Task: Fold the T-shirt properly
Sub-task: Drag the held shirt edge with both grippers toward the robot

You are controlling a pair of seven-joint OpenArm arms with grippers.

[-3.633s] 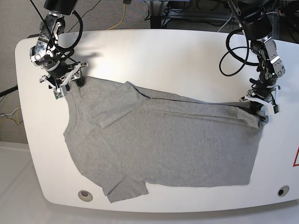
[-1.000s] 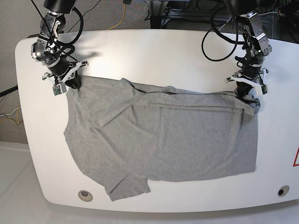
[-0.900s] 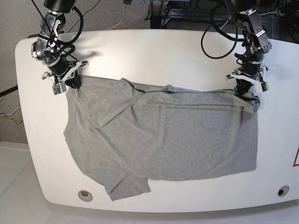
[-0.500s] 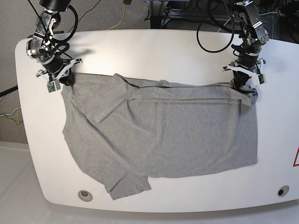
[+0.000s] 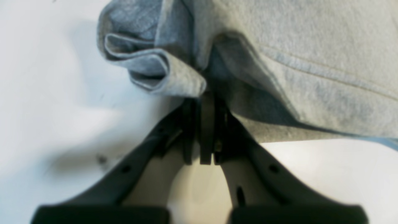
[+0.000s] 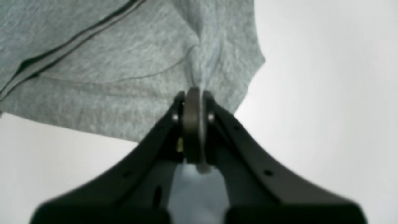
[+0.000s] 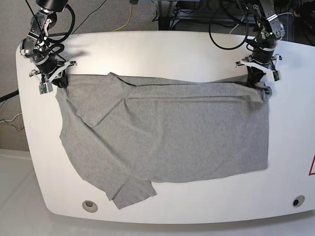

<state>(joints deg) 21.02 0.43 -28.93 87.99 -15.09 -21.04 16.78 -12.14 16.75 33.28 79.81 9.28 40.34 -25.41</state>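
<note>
Heather-grey knit, the T-shirt (image 7: 167, 132) lies spread over the white table (image 7: 162, 54), filling most of its middle and near half, with a folded band running left to right along its far edge. One short sleeve (image 7: 129, 191) lies flat at the near left; another sleeve is folded inward over the body at the far left. The right gripper (image 7: 53, 81), at the scene's far left, has its jaws pressed together on the shirt's far left corner; the right wrist view shows cloth (image 6: 130, 62) gathered into a pleat running straight into the closed tips (image 6: 193, 102). The left gripper (image 7: 257, 78), at the scene's far right, is likewise clamped on the shirt's far right corner; the left wrist view shows a rolled, doubled lip of fabric (image 5: 149, 62) just left of the closed tips (image 5: 206, 99), with a stitched hem crossing to the right. Dark cables (image 7: 224, 29) loop behind the left arm.
</note>
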